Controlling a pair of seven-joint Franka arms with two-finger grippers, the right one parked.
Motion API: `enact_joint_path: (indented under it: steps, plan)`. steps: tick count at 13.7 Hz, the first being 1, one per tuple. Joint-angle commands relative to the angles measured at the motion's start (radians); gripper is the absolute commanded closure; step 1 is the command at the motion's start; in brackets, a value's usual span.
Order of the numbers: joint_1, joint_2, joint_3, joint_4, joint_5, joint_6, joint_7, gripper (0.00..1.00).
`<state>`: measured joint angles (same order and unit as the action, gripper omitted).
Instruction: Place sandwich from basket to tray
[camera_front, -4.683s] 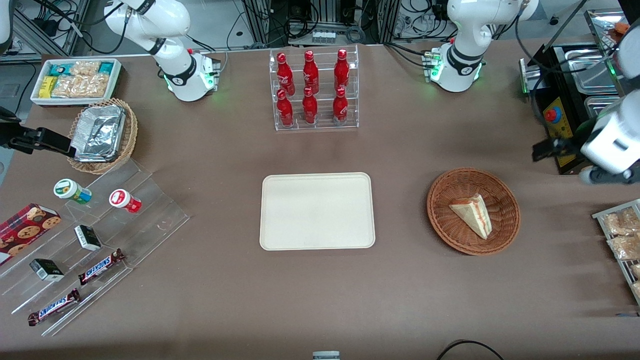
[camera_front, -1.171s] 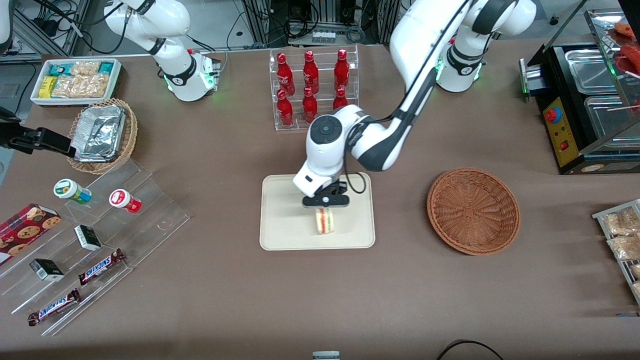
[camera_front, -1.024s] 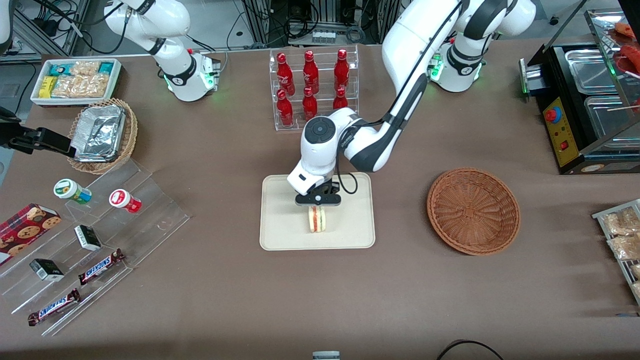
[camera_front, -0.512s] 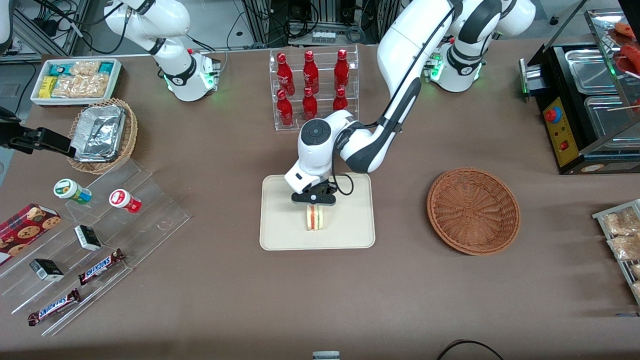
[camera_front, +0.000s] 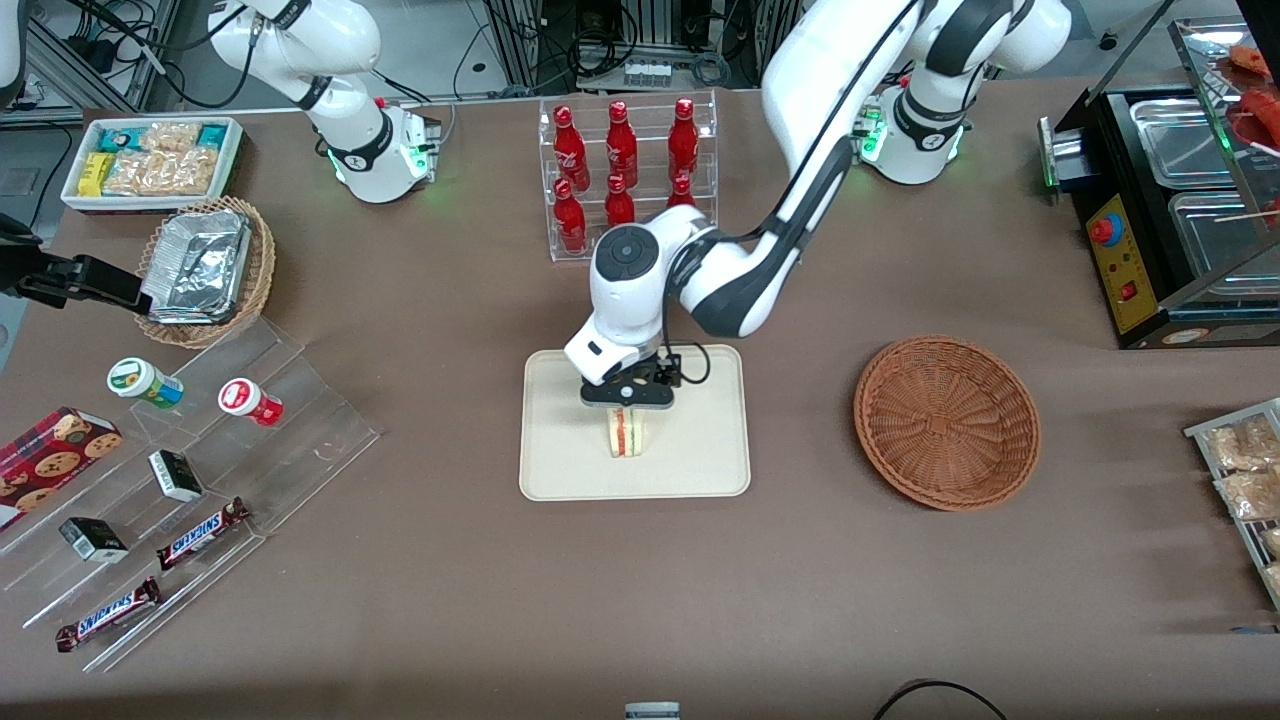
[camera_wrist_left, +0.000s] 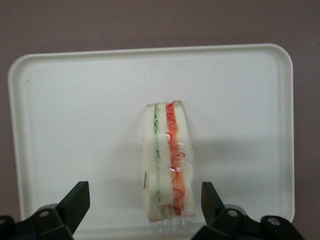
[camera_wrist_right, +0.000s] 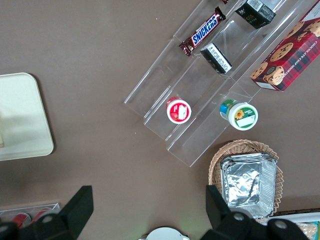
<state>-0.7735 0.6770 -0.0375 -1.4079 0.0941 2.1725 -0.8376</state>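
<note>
Sandwich (camera_front: 627, 432) now standing on its edge on the tray (camera_front: 560, 470), roughly mid-tray, filling stripes facing up. Gripper (camera_front: 627, 398) is directly above it with the fingers (camera_wrist_left: 75, 200) spread wide and clear of the bread on both sides, so it has let go. Earlier the fingers were higher and away from the wedge; since then the wrist has come down and the sandwich has moved to the tray. Basket (camera_front: 946, 421) toward the working arm's end of the table sits empty, where earlier the wedge lay in it.

Judgement: transfer is effectively done, only retreat of the arm left. Wedge balanced on a narrow edge could tip if brushed on the way up.

View differences: front camera gives the layout, tray to basket well apart, but the arm's wrist hides the finger gap. Wrist camera shows that gap plainly, plus clear wrap around the sandwich and its green and orange-red layers, yet no basket.
</note>
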Motion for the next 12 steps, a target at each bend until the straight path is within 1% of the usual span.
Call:
enact_joint_path:
  steps: [1, 3, 6, 8, 11, 12]
  plan:
    - [0.063, -0.183, 0.002, -0.029, -0.017, -0.167, -0.003, 0.01]
    - [0.138, -0.296, 0.001, -0.031, -0.019, -0.317, 0.015, 0.01]
    - [0.241, -0.44, 0.002, -0.037, -0.011, -0.491, 0.047, 0.01]
    - [0.325, -0.511, 0.002, -0.042, -0.017, -0.597, 0.226, 0.01]
    - [0.466, -0.591, 0.002, -0.046, -0.024, -0.687, 0.434, 0.01]
    - [0.527, -0.609, 0.002, -0.046, -0.04, -0.716, 0.516, 0.01]
